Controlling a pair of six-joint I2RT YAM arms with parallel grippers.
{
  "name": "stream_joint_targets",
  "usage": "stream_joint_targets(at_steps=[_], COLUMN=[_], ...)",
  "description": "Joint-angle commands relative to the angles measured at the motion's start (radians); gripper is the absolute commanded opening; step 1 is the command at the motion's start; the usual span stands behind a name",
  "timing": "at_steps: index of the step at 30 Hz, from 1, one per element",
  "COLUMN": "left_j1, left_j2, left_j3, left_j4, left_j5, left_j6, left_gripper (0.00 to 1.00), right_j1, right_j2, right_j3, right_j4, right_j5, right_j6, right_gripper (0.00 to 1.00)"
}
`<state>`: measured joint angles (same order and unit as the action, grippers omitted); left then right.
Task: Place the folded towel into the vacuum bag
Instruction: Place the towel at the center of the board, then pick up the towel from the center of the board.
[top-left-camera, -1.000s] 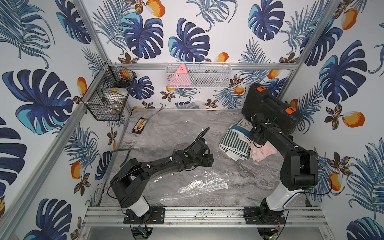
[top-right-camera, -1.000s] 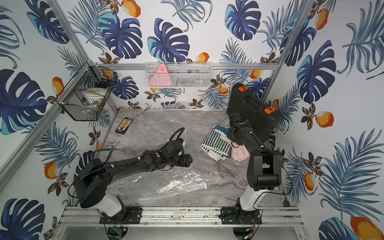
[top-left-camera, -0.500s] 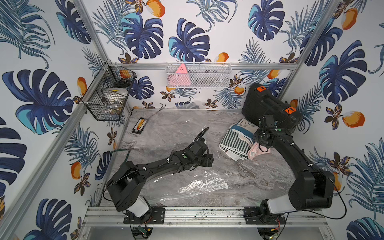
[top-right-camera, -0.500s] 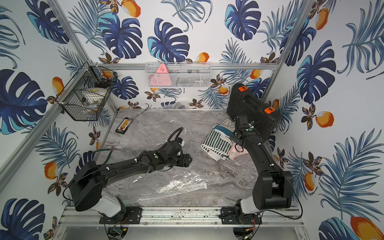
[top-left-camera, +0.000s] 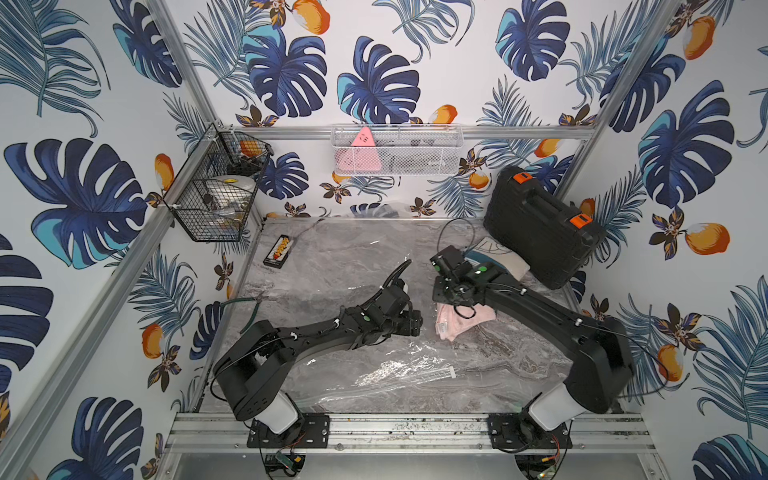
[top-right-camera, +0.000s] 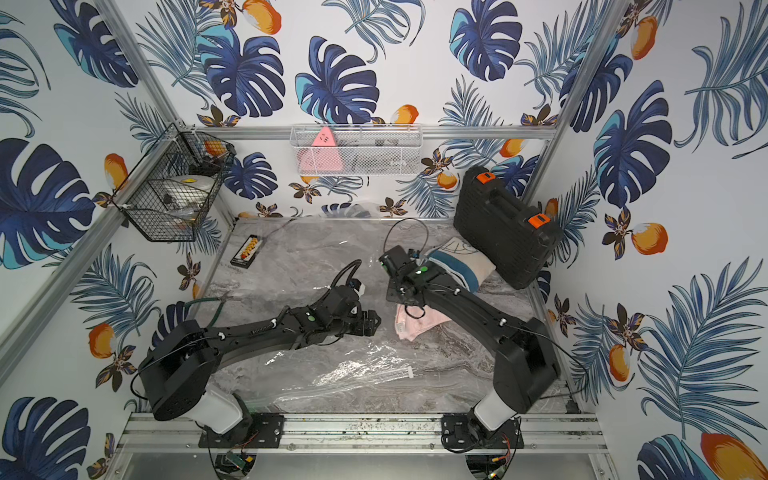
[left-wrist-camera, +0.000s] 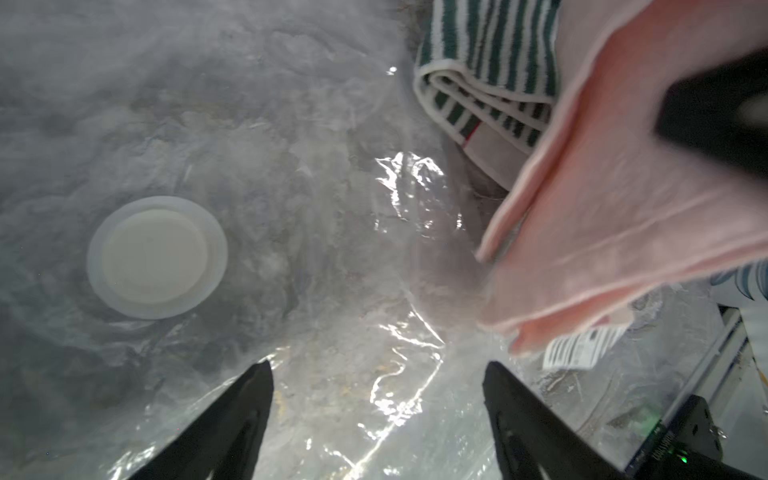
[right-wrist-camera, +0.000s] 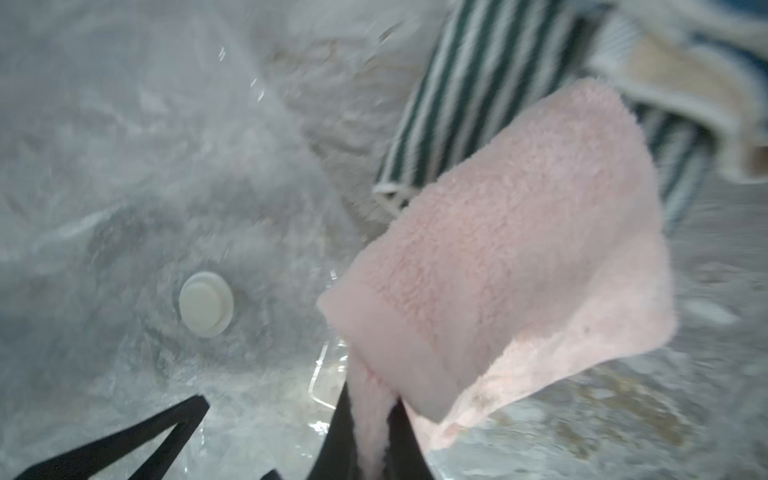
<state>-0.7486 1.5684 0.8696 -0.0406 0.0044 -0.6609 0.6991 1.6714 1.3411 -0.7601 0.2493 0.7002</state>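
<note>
**Pink towel lifted beside the vacuum bag**

A folded pink towel (top-left-camera: 461, 322) hung from the right gripper (right-wrist-camera: 368, 428), whose black jaws were pressed together on a pinched fold of the cloth. In both top views the towel sat under the right arm's wrist, near the middle of the table and just to the right of the left gripper (top-left-camera: 411, 324). The left gripper's jaws stood spread wide, with nothing between them, over the vacuum bag (top-left-camera: 399, 370).

The bag, clear and crinkled, lay flat on the grey marbled table (top-left-camera: 332, 257), catching glare toward the front edge; a small white slider clip (top-left-camera: 451, 372) showed on its zip edge. The cell's walls carried blue palm-leaf and orange-fruit wallpaper on an aluminium frame. A black wire basket (top-left-camera: 216, 199) hung at the left corner, a white mesh tray (top-left-camera: 397, 151) on the back wall, and a black tool case (top-left-camera: 536, 224) leaned in the right corner.

The towel looked soft and fleecy, with a paler hemmed edge. The left wrist view showed a barcode label (left-wrist-camera: 582, 347) hanging from the towel, and the bag's round white valve (left-wrist-camera: 156, 257), neither clear from above. Both wrist views also showed a green-and-white striped towel (left-wrist-camera: 486, 62) beside the pink one.
</note>
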Motion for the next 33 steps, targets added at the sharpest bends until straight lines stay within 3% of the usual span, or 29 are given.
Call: stream_joint_targets(at_steps=[1,6,9,11,14,20,24,28,33], left_j1=[0.045,0.083,0.089,0.093,0.1,0.07,0.029,0.016,0.026], left_j2=[-0.027,-0.108,-0.117,-0.119,-0.106,-0.022,0.12,0.215,0.304], left_j3=[-0.054,-0.104,-0.097,-0.086,-0.043,0.116,0.206,0.217,0.251], left_j4=[0.044,-0.005,-0.04,-0.056,-0.095,-0.134,-0.075,0.048,0.007], left_j5=[0.026,0.035,0.046,0.045,0.04,0.063,0.136,0.21,0.169], left_j6=[-0.059,-0.065,-0.06,-0.063,-0.055,0.027,-0.001,-0.083,-0.082], left_gripper=[0.81,0.8,0.8,0.8,0.8,0.79,0.74,0.65,0.62], right_j1=[0.012,-0.003,-0.035,-0.071,-0.17,-0.384,-0.447,-0.449,-0.445], right_j2=[0.122,0.282,0.316,0.299,0.151,-0.149,-0.123,-0.033,0.03], right_j3=[0.05,0.163,0.196,0.215,0.141,-0.179,-0.158,-0.154,-0.239], right_j4=[0.081,0.136,0.157,0.12,0.09,0.062,0.034,0.071,0.158], right_j5=[-0.048,-0.224,-0.414,-0.528,-0.586,-0.42,-0.337,-0.408,-0.513], right_j6=[0.031,-0.025,-0.081,-0.13,-0.174,-0.203,-0.268,-0.243,-0.234], right_gripper=[0.1,0.25,0.5,0.63,0.75,0.8,0.82,0.82,0.77])
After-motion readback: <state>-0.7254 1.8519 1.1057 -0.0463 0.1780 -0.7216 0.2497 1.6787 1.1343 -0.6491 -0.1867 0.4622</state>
